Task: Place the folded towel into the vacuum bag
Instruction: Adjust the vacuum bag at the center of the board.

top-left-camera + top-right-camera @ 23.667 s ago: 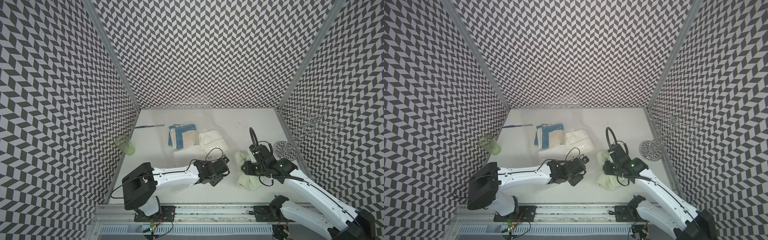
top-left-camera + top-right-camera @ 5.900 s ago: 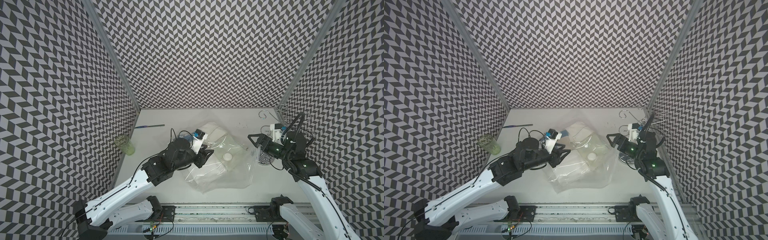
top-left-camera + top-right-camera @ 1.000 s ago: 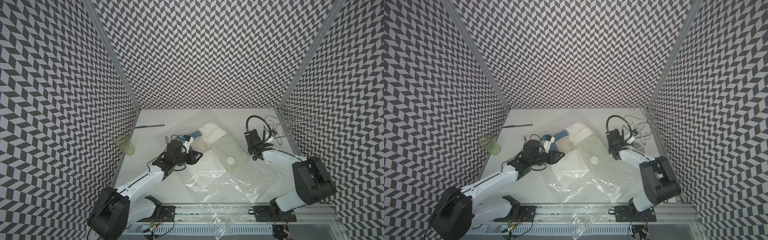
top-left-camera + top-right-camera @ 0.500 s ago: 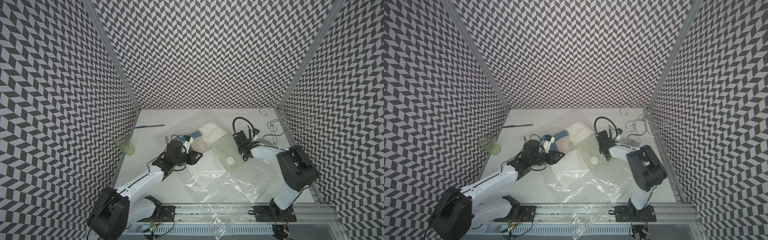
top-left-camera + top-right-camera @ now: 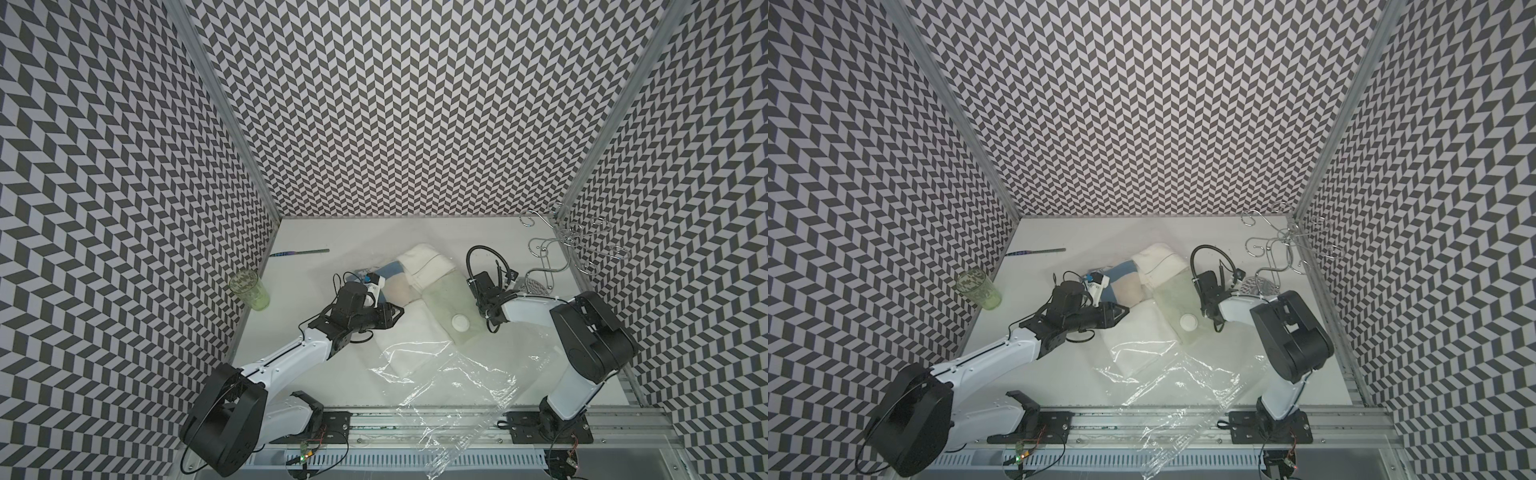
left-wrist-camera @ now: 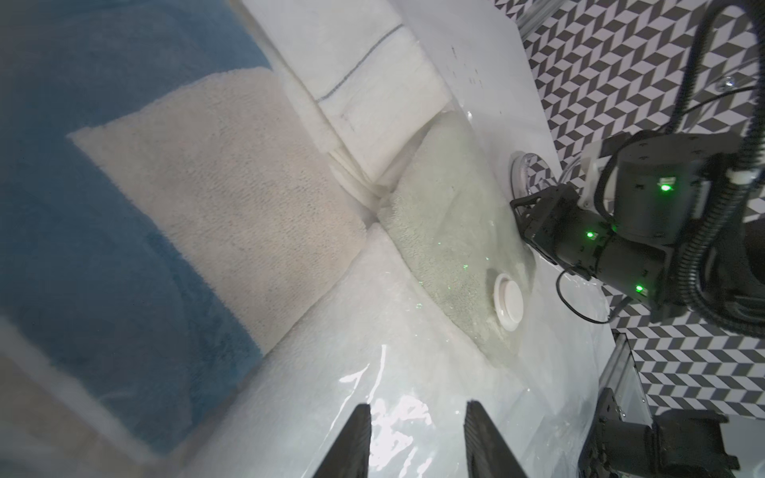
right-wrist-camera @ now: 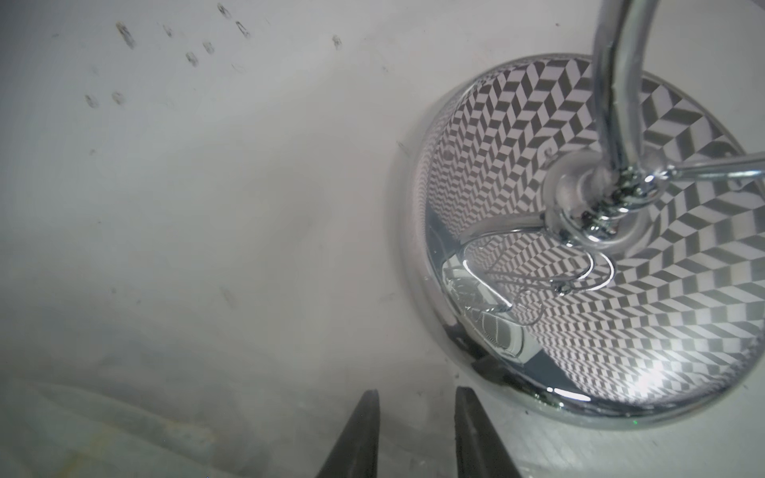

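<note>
Green towel (image 5: pixel 446 299) lies inside the bag (image 5: pixel 457 374); left claw (image 6: pixel 418 407) released at the bag's 9 o'clock, right claw (image 7: pixel 418 391) closing at 3 o'clock.

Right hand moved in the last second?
Yes. In a top view the right hand has shifted sideways toward the white valve cap, which stayed put.

Readable text: none in any view.
Stick (image 5: pixel 300 252) at the back of the table: fine dark marks along it in both top views, too small to read.
Green cup (image 5: pixel 249 289): a faint pattern on its wall, too small to tell whether it is lettering.
</note>
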`<action>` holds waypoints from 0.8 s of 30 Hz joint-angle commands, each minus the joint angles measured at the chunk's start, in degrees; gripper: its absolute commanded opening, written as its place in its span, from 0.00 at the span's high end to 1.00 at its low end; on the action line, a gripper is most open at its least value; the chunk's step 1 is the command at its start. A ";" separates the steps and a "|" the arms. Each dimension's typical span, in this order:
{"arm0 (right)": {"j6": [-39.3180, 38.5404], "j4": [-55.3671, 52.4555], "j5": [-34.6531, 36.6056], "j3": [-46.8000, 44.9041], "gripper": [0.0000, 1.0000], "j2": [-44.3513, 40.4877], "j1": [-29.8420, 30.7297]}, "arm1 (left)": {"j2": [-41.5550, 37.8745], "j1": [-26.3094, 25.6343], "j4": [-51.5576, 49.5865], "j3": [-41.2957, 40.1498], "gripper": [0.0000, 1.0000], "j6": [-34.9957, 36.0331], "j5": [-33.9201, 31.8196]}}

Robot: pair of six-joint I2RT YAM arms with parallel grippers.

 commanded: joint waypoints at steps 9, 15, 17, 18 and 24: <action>-5.85 -5.85 -7.47 -1.36 0.75 -3.46 7.99 | 19.06 1.45 10.00 -1.96 0.59 -12.90 -10.60; -10.52 -3.85 -12.50 -2.64 0.75 -4.92 9.80 | 31.65 2.83 8.84 10.31 0.59 -12.37 -12.06; -12.66 -2.81 -12.86 -1.19 0.75 -3.34 9.63 | 34.52 3.32 7.27 14.78 0.59 -11.31 -13.14; -14.28 -2.34 -12.74 0.59 0.75 -1.55 9.24 | 35.79 3.76 6.24 17.14 0.58 -10.59 -14.28; -23.20 -2.98 -19.61 14.46 0.75 8.54 7.35 | 36.38 7.26 -0.09 24.85 0.57 -4.99 -16.74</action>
